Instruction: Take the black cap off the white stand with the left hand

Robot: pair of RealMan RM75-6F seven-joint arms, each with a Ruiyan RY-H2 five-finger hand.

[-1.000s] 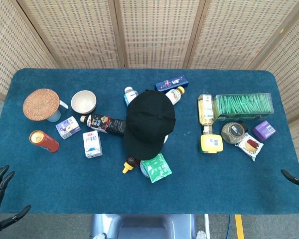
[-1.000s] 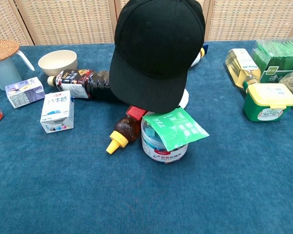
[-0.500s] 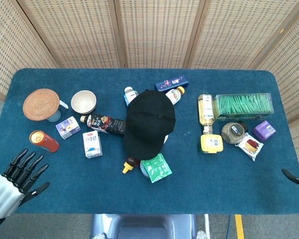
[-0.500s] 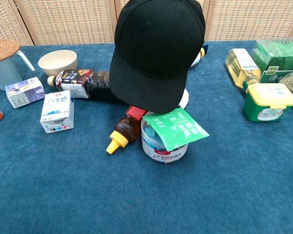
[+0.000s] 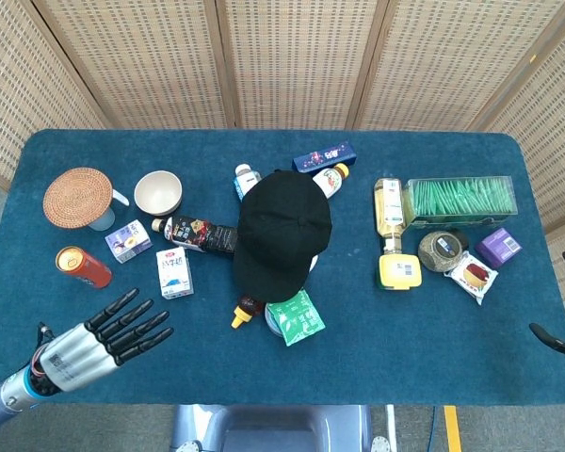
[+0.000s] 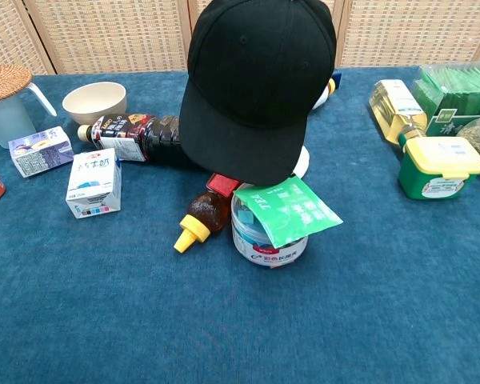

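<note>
The black cap [image 5: 282, 234] sits over the white stand at the middle of the table, brim toward the front; in the chest view the black cap [image 6: 256, 84] fills the upper middle and only a sliver of the white stand [image 6: 302, 163] shows under its right rim. My left hand [image 5: 99, 343] hovers over the table's front left corner, fingers spread and empty, well left of the cap. At the right table edge only dark fingertips of my right hand [image 5: 563, 323] show. Neither hand appears in the chest view.
Around the cap lie a dark sauce bottle [image 5: 201, 233], a small milk carton [image 5: 174, 273], a yellow-capped brown bottle [image 5: 245, 311] and a jar under a green packet [image 5: 295, 316]. A red can [image 5: 83, 266], bowl [image 5: 158, 192] and lidded cup [image 5: 79, 198] stand left; boxes and jars stand right.
My left hand has come from the front left corner in over the table and moved right toward the cap, fingers spread. The cap and the other objects have not moved.
</note>
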